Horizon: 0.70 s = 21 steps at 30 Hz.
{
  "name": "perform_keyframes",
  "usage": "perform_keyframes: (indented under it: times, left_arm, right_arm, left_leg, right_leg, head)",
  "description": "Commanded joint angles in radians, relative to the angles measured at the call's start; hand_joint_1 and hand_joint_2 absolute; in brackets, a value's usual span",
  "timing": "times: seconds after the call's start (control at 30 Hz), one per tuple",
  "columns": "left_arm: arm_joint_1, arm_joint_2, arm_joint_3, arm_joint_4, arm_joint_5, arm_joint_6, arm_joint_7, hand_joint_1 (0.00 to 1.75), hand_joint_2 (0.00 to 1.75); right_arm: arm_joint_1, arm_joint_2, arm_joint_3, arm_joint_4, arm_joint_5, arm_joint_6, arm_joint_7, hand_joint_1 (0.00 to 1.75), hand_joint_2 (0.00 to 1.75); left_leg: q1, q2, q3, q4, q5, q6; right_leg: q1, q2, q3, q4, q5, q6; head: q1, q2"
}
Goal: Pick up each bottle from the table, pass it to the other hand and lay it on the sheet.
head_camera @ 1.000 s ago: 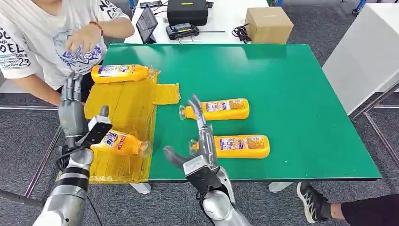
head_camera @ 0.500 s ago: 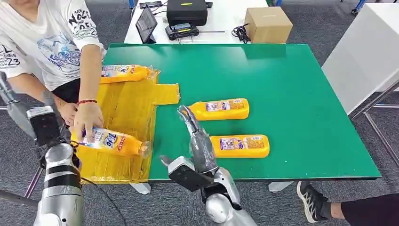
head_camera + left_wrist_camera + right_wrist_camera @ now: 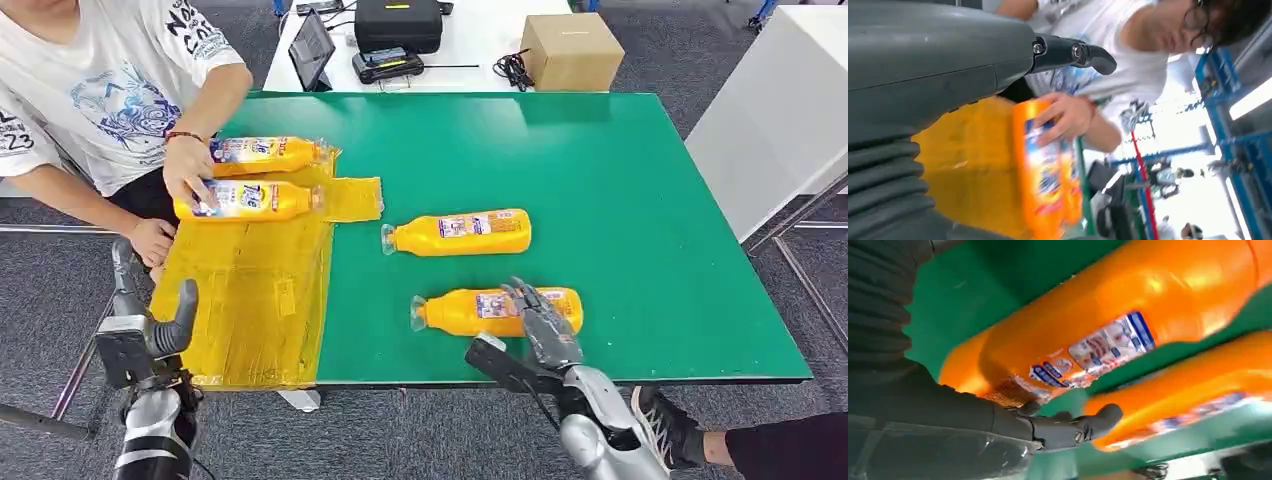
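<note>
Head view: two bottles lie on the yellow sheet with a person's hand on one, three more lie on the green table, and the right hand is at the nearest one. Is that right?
Not quite. The head view shows two bottles on the green table, not three: the far bottle and the near bottle, where the right hand is. The rest stands: two on the yellow sheet, the person's hand on one.

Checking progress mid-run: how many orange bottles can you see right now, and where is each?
4. Two lie on the yellow sheet: far bottle and second bottle, under a person's hand. Two lie on the green table: middle bottle and near bottle, by the right hand.
</note>
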Motion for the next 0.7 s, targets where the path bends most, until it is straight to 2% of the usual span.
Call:
perform_keyframes:
  times: [0.03,0.47,0.7]
  left_arm:
    - [0.015,-0.022,-0.088,0.04,-0.029,0.003,-0.005,0.0,1.75]
    - [0.01,-0.019,-0.134,0.083,-0.09,0.02,-0.022,0.0,1.75]
    - [0.009,-0.017,-0.133,0.083,-0.09,0.02,-0.022,0.0,1.75]
  right_arm:
    - [0.017,-0.079,-0.062,-0.004,-0.002,0.023,0.009,0.0,1.75]
    - [0.021,-0.077,-0.053,-0.032,0.014,0.023,-0.002,0.0,1.75]
    - [0.023,-0.077,-0.052,-0.032,0.014,0.023,-0.002,0.0,1.75]
  left_leg:
    - [0.0,-0.002,0.004,-0.001,-0.001,-0.001]
    - [0.001,0.001,0.008,-0.001,-0.003,-0.001]
    - [0.0,0.001,0.003,-0.001,-0.001,-0.001]
  right_leg:
    - [0.0,-0.002,0.005,0.0,-0.002,0.0]
    - [0.001,0.0,0.008,-0.001,-0.003,0.0]
    - [0.0,0.0,0.003,0.0,-0.001,0.0]
  head:
    - [0.0,0.0]
    - [0.0,0.0]
    - [0.0,0.0]
